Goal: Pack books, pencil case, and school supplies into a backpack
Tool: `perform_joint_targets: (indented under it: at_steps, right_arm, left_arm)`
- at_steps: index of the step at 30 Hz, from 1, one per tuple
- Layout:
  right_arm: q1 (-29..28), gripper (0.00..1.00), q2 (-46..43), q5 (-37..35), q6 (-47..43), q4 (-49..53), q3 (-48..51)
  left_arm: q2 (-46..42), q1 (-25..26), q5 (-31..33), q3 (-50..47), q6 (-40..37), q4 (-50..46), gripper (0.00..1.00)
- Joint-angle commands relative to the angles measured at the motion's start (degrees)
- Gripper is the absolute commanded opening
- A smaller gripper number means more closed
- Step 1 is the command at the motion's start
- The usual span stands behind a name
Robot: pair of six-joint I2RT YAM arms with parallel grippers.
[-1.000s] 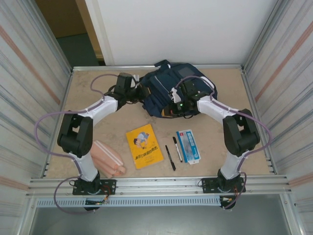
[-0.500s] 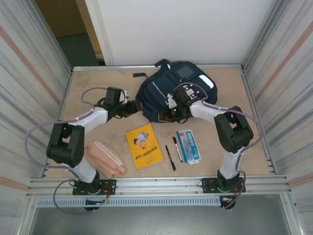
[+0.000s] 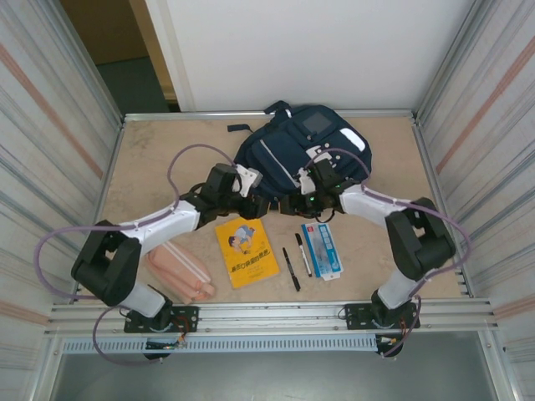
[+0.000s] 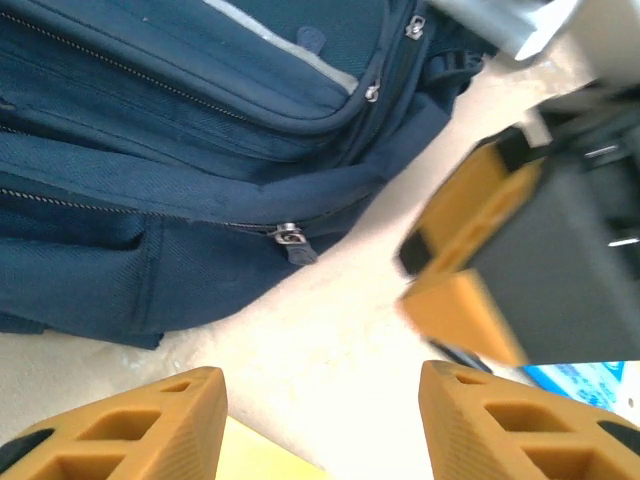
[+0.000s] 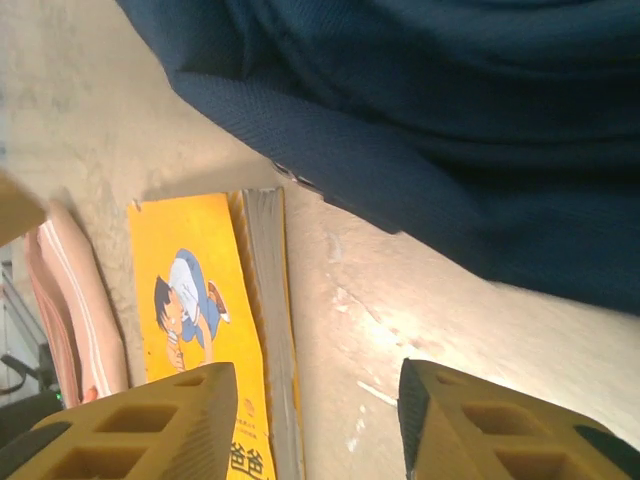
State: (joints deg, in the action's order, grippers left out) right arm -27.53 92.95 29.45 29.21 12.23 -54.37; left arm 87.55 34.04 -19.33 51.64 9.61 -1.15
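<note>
The navy backpack [image 3: 297,150] lies at the back of the table, its front patches up. My left gripper [image 3: 262,205] and right gripper [image 3: 290,205] face each other just in front of its near edge, both open and empty. The left wrist view has my left gripper [image 4: 320,420] over bare table below the backpack [image 4: 150,150] and a zipper pull [image 4: 290,238]. My right gripper [image 5: 320,420] hovers beside the yellow book [image 5: 190,300], with the pink pencil case [image 5: 70,300] beyond. The book [image 3: 247,249], pencil case [image 3: 180,269], two black pens [image 3: 290,269] and blue-white box [image 3: 322,249] lie nearer.
Striped curtains close in the left and right sides, with a white wall behind. A metal rail [image 3: 276,313] runs along the near edge by the arm bases. The right gripper's orange fingers [image 4: 470,260] show in the left wrist view.
The backpack has settled flat. My left gripper swung from the backpack's left side round to its near edge. My right gripper came off the backpack and down in front of it.
</note>
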Motion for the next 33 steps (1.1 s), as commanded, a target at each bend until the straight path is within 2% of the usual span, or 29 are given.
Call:
perform_joint_targets:
  at_steps: [1,4,7,14,20,28,30,33]
  right_arm:
    - [2.1,0.51,-6.7,-4.4,-1.6,0.2,2.2]
    - [4.6,0.56,-10.2,-8.2,-1.8,1.7,3.6]
    - [6.3,0.58,-12.8,-12.0,-2.2,2.3,4.3]
    - [8.2,0.63,-18.3,-19.0,-3.8,1.2,4.7]
    - [9.9,0.63,-19.2,-17.8,-4.2,0.4,4.9]
    - [10.3,0.62,-20.2,-16.2,-4.3,-1.0,6.2]
    - [10.4,0.62,-20.3,-16.1,-4.4,-0.8,6.2]
    - [10.3,0.62,-21.1,-16.1,-3.9,-1.5,6.9]
  left_arm:
    - [3.4,0.8,2.7,3.0,-3.1,0.3,0.52]
    - [5.5,3.7,7.3,4.5,-3.7,0.8,0.52]
    - [8.7,7.0,14.3,9.3,-0.7,-3.5,0.51]
    - [14.6,12.0,27.4,13.6,18.7,-6.6,0.49]
    - [18.6,12.8,28.5,16.5,25.5,-9.2,0.48]
    - [21.7,13.2,34.2,19.9,25.5,-7.9,0.43]
    - [22.7,13.2,34.8,21.3,26.1,-8.7,0.40]
    - [23.4,13.2,34.9,22.2,26.4,-8.9,0.28]
